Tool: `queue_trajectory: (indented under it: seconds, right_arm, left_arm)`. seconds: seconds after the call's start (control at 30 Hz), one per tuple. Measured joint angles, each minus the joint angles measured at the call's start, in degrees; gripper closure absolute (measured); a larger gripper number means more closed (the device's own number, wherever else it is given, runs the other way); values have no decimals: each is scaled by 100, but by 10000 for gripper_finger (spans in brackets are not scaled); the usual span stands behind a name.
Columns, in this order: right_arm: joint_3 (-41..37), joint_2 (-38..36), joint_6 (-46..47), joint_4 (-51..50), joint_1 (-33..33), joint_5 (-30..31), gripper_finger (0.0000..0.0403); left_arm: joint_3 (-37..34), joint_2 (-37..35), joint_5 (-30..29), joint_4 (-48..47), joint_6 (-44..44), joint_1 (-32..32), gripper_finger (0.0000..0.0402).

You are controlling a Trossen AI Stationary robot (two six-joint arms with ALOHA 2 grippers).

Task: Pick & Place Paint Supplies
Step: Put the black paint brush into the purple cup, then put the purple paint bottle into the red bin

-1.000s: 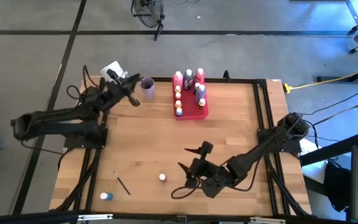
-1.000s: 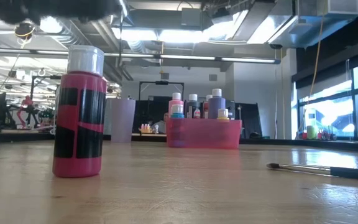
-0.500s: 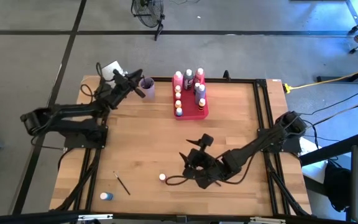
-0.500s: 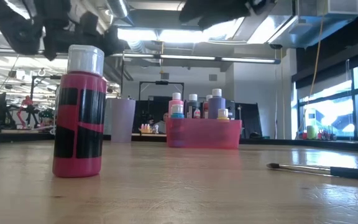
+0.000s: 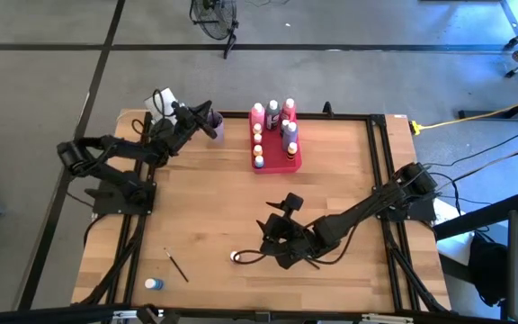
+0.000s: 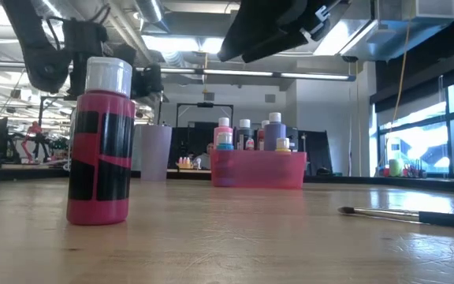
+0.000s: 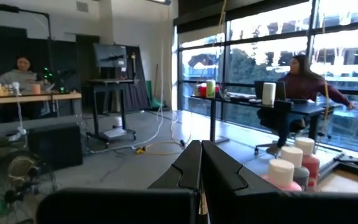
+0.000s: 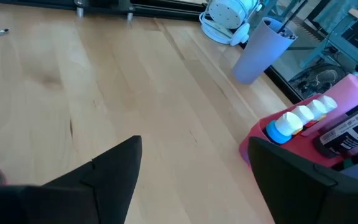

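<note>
So the tabletop [image 5: 205, 207] is pale wood planks in a black frame, sitting on a grey concrete floor [image 5: 43, 81]. Near the front left corner there's a little blue bottle [image 5: 154, 284] lying on the wood with a thin paintbrush [image 5: 176, 265] just beside it. Up at the back left, the left gripper [image 5: 212, 132] has its fingers pinched fully together, hovering right over the lilac cup [image 5: 214, 127] by the far edge; a brush handle sticks out of that cup in the right wrist view. Middle of the far edge is the pink-red tray [image 5: 277, 162], packed with upright paint bottles [image 5: 272, 112]. Toward the front edge, about mid-table, a lone red bottle [image 5: 235, 256] stands upright, and the right gripper [image 5: 272, 236] sits just beside it with its fingers spread wide, holding nothing. The low view shows an open workshop behind the table: ceiling strip lights [image 6: 235, 73] and big windows [image 6: 448, 130]. The left wrist view catches two people sitting at desks, one by the windows.
</note>
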Motion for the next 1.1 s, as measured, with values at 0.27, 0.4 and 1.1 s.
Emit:
queue_trajectory:
  seconds: [0.27, 0.4, 1.1]
  right_arm:
    - [0, 0, -31, -8, 3, 2, 105]
    - [0, 0, -31, -14, 3, 2, 105]
    - [0, 0, -27, -22, 13, -2, 105]
  left_arm:
    - [2, 411, 67, 59, -199, 64, 398]
    - [2, 458, 109, 53, 69, 61, 392]
    - [2, 292, 1507, 773, -561, 61, 234]
